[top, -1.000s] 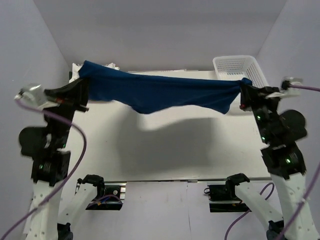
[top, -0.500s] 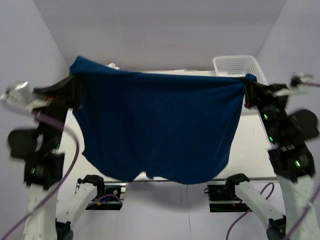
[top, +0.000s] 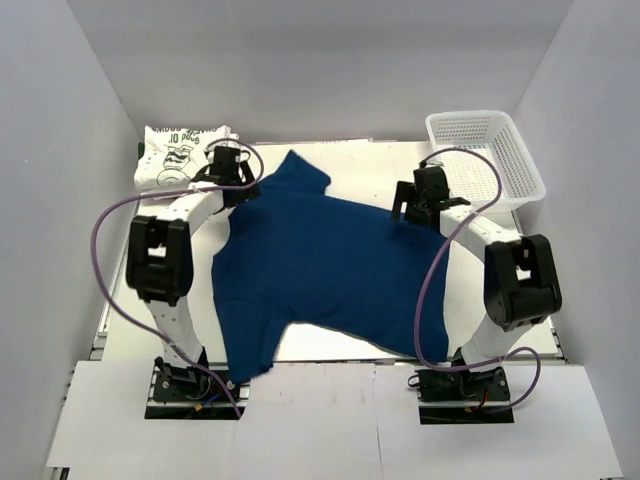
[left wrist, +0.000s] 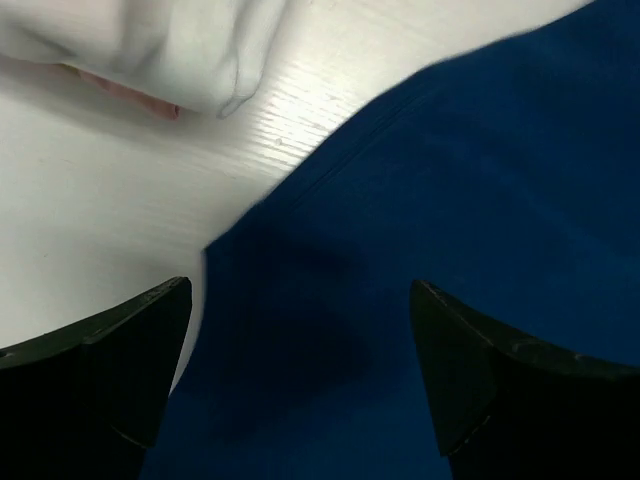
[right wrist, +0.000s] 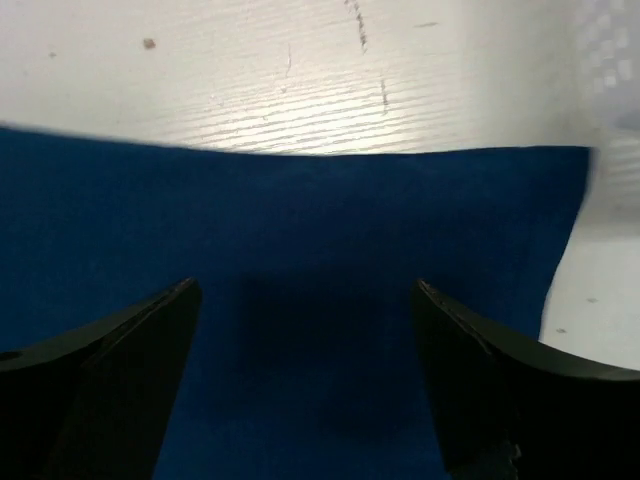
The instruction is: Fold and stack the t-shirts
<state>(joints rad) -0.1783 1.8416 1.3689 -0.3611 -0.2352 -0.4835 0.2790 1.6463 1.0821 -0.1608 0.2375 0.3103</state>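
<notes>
Where it lies spread across the worktop (top: 370, 165), the navy t-shirt (top: 320, 265) reaches from the near edge toward the far side. The left fingers (left wrist: 100, 370) and right fingers (right wrist: 110, 370) stand wide apart, holding nothing, low over its far corners. Beyond, a white t-shirt (top: 180, 155) sits far left and a basket (top: 522, 158) far right.

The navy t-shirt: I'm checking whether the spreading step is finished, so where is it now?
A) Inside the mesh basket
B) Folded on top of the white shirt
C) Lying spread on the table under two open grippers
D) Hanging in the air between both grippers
C: the navy t-shirt lies spread on the table, with the left gripper and right gripper open above the cloth.
</notes>
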